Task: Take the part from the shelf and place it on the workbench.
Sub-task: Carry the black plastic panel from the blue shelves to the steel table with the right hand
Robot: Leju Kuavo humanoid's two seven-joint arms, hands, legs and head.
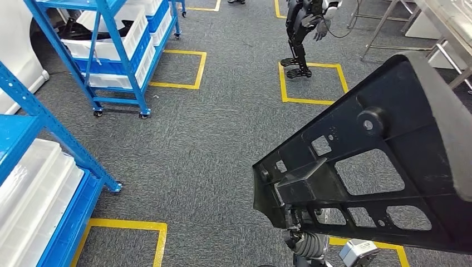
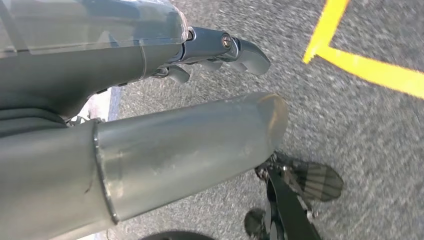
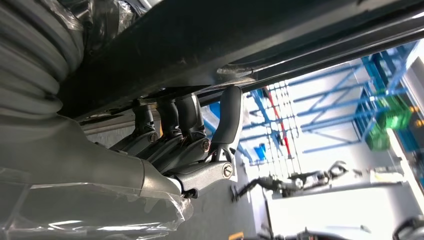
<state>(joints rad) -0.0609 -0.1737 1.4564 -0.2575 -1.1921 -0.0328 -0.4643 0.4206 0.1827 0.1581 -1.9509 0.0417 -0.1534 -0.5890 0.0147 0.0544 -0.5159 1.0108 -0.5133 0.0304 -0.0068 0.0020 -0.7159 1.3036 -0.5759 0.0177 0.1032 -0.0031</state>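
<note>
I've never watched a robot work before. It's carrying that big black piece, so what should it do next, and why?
Probably keep walking toward the metal workbench at the far right. The right hand grips the large black plastic part from beneath, over grey carpet, so nothing to set it on is within reach.

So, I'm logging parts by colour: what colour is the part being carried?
Black. The part shows best in the head view, with cut-out openings across its face.

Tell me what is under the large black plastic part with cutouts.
Under the large black plastic part, the right hand presses its fingers up against it. Grey carpet lies below; the part covers the floor behind it.
</note>
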